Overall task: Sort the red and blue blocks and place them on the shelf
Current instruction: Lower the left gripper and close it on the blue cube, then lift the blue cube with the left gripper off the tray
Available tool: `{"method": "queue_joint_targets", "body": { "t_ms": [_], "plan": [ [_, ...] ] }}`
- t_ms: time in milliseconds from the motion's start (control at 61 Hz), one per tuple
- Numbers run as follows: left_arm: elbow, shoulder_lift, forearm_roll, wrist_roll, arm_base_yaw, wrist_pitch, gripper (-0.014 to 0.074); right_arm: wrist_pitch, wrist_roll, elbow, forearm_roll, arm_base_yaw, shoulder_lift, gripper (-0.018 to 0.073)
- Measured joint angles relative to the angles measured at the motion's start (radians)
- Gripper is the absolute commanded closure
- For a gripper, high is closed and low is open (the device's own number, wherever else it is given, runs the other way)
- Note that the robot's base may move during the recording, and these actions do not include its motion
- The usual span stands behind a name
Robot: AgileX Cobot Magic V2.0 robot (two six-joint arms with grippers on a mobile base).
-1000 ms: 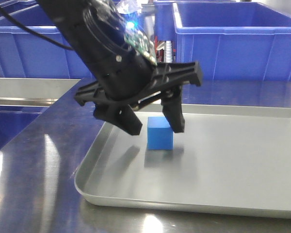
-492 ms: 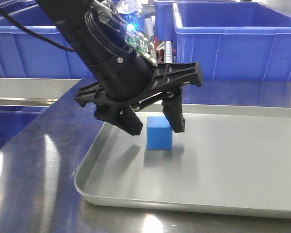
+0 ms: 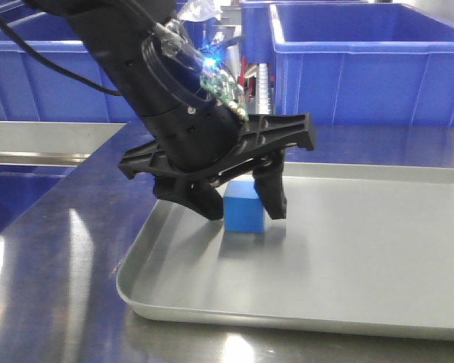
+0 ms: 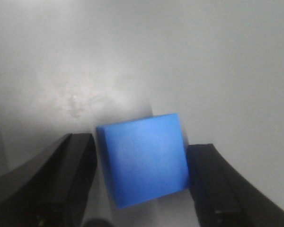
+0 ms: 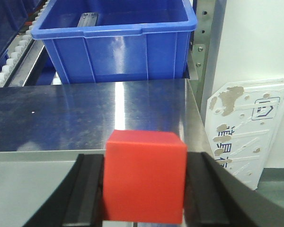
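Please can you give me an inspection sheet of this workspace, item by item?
Surface: shiny steel tabletop, with a pale grey tray on it.
Job's things: blue block on the tray; red block in the right gripper.
Clutter: nothing seen.
Grippers: left gripper astride the blue block, contact unclear; right gripper shut on the red block.
Cables: black cable along the left arm.
Surroundings: blue bins, shelf rollers, white perforated panel.

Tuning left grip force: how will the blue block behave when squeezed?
The blue block looks like a stiff, flat-faced cube, so probably no rolling or squashing. In the wrist view it sits skewed between the fingers of the left gripper, so it may twist square on closing. The smooth tray likely lets it slide if one finger touches first.
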Motion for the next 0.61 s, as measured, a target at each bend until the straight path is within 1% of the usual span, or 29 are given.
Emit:
{"method": "queue_joint_targets", "body": {
  "t_ms": [115, 230, 344, 492, 607],
  "plan": [
    [-0.002, 0.0, 0.0, -0.002, 0.0, 0.004, 0.0122, 0.0, 0.0, 0.0, 0.0, 0.0, 0.0, 0.051],
    [-0.017, 0.002, 0.0, -0.002, 0.0, 0.037, 0.0186, 0.0, 0.0, 0.0, 0.0, 0.0, 0.0, 0.051],
    [-0.039, 0.002, 0.0, -0.005, 0.0, 0.072, 0.03, 0.0, 0.0, 0.0, 0.0, 0.0, 0.0, 0.051],
    [-0.059, 0.002, 0.013, -0.006, 0.0, 0.085, 0.0479, 0.0, 0.0, 0.0, 0.0, 0.0, 0.0, 0.051],
    [-0.059, -0.013, 0.042, -0.006, 0.0, 0.092, 0.0473, 0.0, 0.0, 0.0, 0.0, 0.0, 0.0, 0.051]
  ]
}}
